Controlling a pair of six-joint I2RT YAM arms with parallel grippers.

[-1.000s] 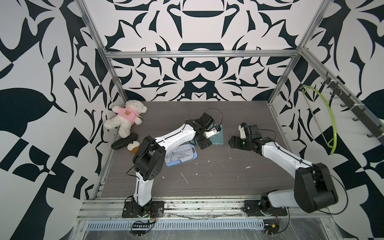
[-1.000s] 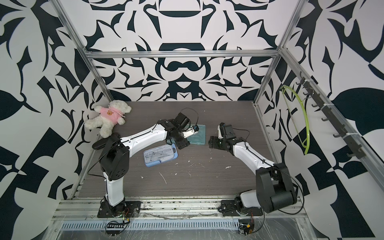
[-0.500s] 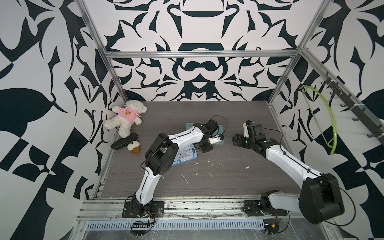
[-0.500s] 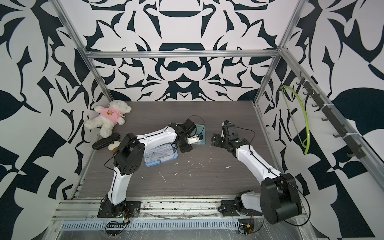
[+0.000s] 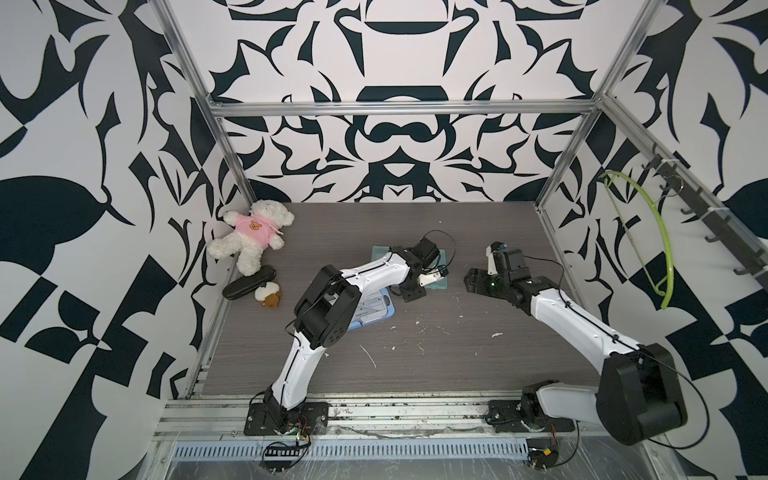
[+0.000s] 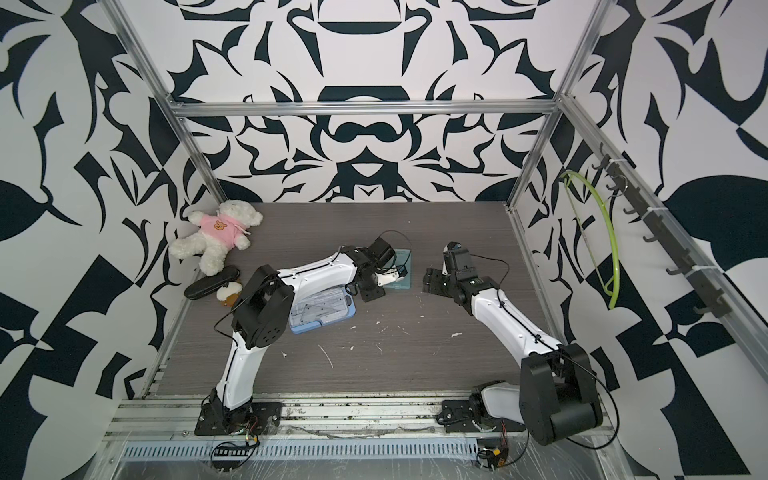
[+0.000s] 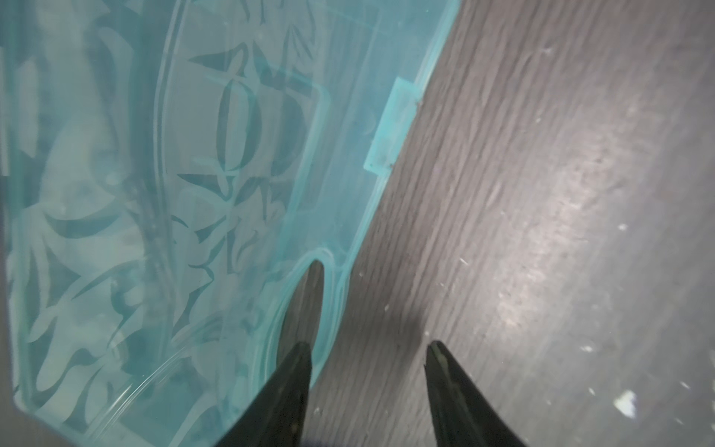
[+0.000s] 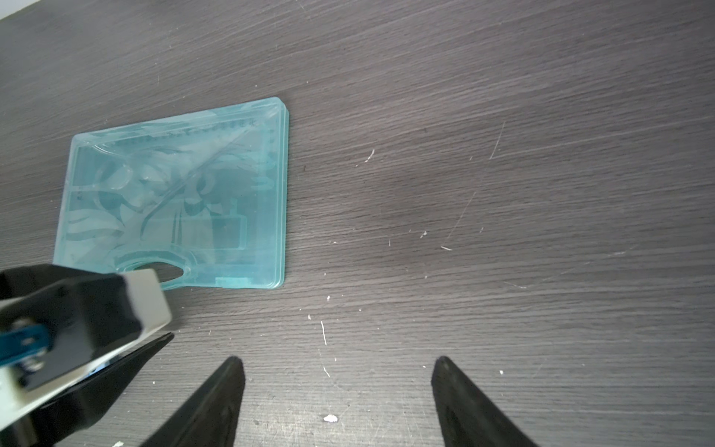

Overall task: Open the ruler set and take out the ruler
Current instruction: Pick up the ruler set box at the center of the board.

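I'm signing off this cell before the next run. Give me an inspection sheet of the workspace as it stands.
Surface: dark wood-grain table, strewn with white scraps.
Job's things: teal ruler set case lies flat and looks closed.
Clutter: blue case with rulers inside, partly under the left arm; teddy bear, black pouch and small plush by the left wall.
Grippers: left gripper open, one finger at the teal case's edge notch, the other over the table; right gripper open, holding nothing.
Cables: black cable loops over the left wrist.
Surroundings: patterned walls; green hanger on a hook rail.
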